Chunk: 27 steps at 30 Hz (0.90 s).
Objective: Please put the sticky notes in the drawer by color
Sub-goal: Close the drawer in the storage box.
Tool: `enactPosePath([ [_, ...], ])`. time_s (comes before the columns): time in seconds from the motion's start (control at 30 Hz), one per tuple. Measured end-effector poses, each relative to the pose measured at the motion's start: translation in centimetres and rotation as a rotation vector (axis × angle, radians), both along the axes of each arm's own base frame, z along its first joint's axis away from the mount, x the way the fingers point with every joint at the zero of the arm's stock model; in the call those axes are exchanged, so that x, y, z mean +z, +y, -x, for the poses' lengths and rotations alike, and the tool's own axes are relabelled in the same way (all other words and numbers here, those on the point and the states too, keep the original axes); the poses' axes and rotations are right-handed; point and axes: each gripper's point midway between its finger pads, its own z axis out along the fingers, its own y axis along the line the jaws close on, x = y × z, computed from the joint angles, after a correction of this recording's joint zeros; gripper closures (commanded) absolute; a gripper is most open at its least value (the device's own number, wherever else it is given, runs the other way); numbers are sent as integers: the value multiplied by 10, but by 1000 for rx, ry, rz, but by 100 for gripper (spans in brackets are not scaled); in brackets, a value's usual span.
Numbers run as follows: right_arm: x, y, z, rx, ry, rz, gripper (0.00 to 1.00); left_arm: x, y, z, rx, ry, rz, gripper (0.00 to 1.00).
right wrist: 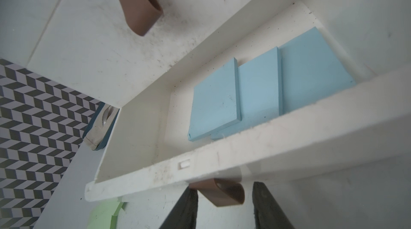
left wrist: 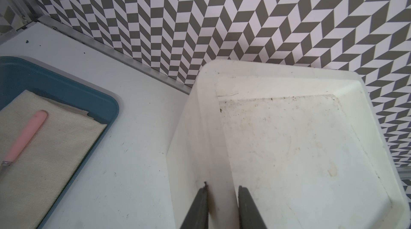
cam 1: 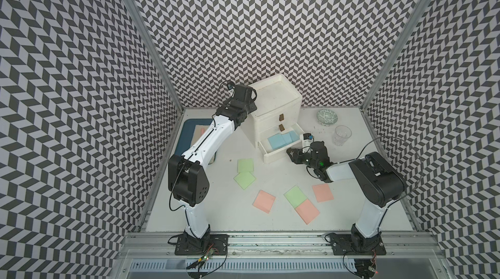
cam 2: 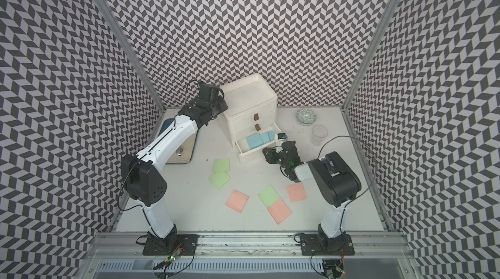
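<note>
— Shut it how?
— Your right gripper [right wrist: 223, 185] loosely straddled the handle [right wrist: 224, 194] of the bottom drawer [right wrist: 244, 150]. Your left gripper [left wrist: 223, 188] pinched the chest [left wrist: 289, 150] at its rim. The blue notes [right wrist: 260, 92] lay inside. You likely needed a straight push, chest steadied.

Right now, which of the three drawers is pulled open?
The bottom drawer: it sticks out with blue sticky notes inside, while the two drawers above it are shut.

Blue tray [cam 1: 187, 124] mostly behind left arm [cam 1: 205, 142]; bottom handle [right wrist: 222, 192] partly behind right fingers [right wrist: 186, 210], themselves cut by frame edge.
</note>
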Motion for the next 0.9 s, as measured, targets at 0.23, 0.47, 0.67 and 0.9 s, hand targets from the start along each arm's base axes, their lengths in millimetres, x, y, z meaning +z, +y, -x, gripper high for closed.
enactPosePath([
  [0.23, 5, 4, -3, -19, -27, -3, 74, 6, 2, 16, -49, 4, -7, 99],
  [0.47, 11, 6, -9, -25, -60, 10, 90, -16, -1, 24, -84, 72, -30, 99],
  [0.67, 34, 10, -24, -27, -140, 13, 94, -19, -2, 26, -101, 82, -40, 99],
  [0.9, 45, 16, -28, 18, -185, 21, 98, -26, -3, 28, -113, 97, -44, 100],
])
